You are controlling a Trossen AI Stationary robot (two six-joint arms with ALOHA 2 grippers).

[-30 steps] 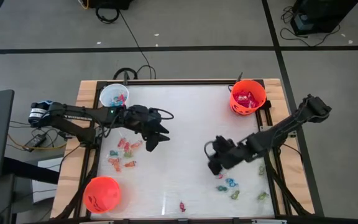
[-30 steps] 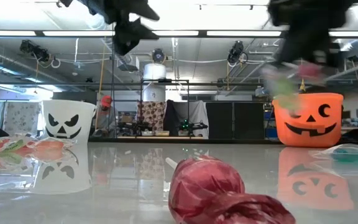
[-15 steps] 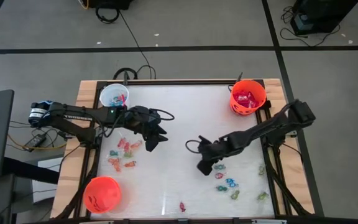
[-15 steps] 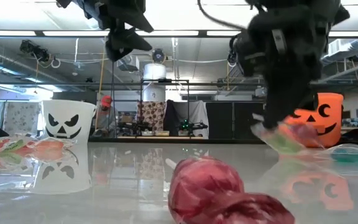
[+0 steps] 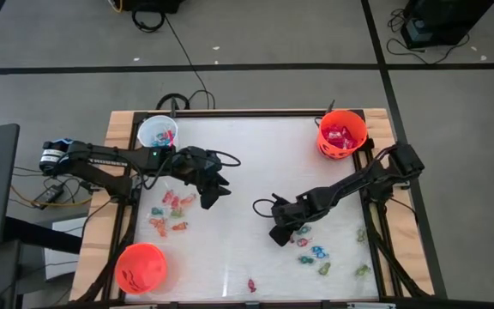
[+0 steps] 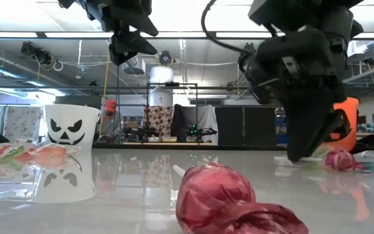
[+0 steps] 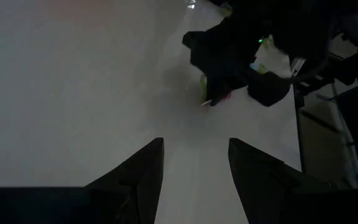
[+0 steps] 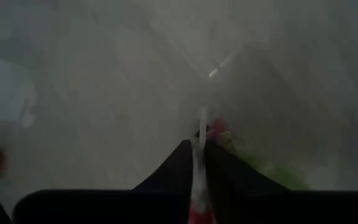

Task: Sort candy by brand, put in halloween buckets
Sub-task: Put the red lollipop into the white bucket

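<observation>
My right gripper (image 5: 278, 235) stands low at the table's middle, shut on a lollipop with a red and green wrapper (image 6: 336, 159). My left gripper (image 5: 206, 197) hangs open above the table left of centre, with nothing between its fingers (image 7: 194, 144). Loose candy lies in a cluster at the left (image 5: 170, 215), in another at the right (image 5: 316, 253), and one red piece (image 5: 251, 285) lies near the front edge. A white bucket (image 5: 157, 133) stands at the far left, an orange bucket (image 5: 342, 134) at the far right and another orange bucket (image 5: 140, 268) at the near left. My right gripper has the lollipop's thin white stick (image 8: 199, 140) between its two fingers, which run along the stick. The fingers come steeply from above, their tips down at the table top. The wrapped head (image 8: 221, 133) lies on the table just beyond the fingertips.
The far-right orange bucket holds red packets, the white one a few blue pieces. A wooden rim (image 5: 114, 129) frames the white table top. Bare table shows between the two arms and along the far side.
My right gripper has come down and gone toward the table's left, tipping more steeply downward. The lollipop, which hung clear below its fingers, now lies on the table top.
</observation>
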